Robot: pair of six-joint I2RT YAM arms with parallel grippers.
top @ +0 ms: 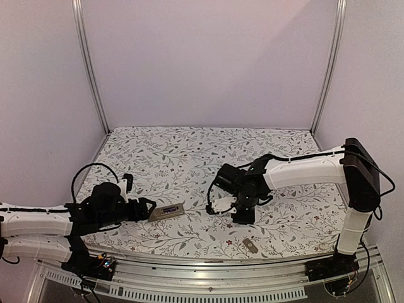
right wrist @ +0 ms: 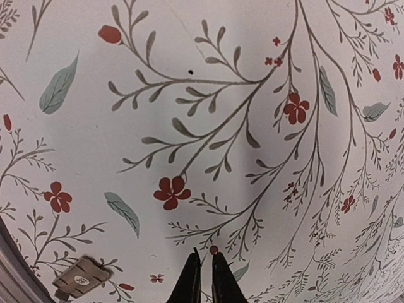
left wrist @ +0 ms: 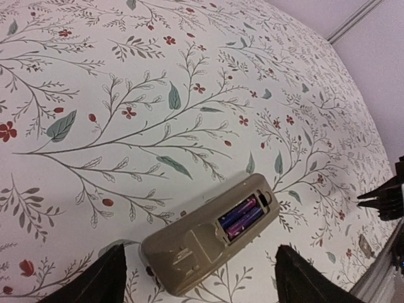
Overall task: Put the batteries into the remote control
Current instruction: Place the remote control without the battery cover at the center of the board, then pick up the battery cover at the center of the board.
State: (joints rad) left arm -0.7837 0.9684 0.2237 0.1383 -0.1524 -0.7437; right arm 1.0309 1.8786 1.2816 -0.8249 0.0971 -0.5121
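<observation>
— Well, your worktop [top: 189,151] is walled at the back and on both sides, and a metal rail [top: 208,260] runs along its near edge. The remote control [top: 166,211] lies toward the front left, near that rail. You have little margin on the near side and far more flowered cloth beyond it.

— Also, you have a strip of cloth between the two arms. The right one sits well apart from the remote, nearer the middle.

— Now, your left arm lies low along the front, its forearm nearly level, reaching rightward. Your left gripper [left wrist: 199,252] is spread wide, with one of its fingers [left wrist: 101,278] on each side of the remote's near end. I cannot tell whether either finger touches it.

— You see the remote with its grey-tan underside up and its compartment uncovered. The batteries [left wrist: 241,218] lie side by side inside it.

— Your right arm rises at the right edge, folds at the elbow and reaches leftward, with the wrist bent down toward the cloth. Your right gripper [right wrist: 202,278] is closed, its fingers almost together with nothing between them.

— Lastly, you have the small grey-tan cover piece [right wrist: 79,278] lying by the front edge, on the near side of that gripper and apart from it.
</observation>
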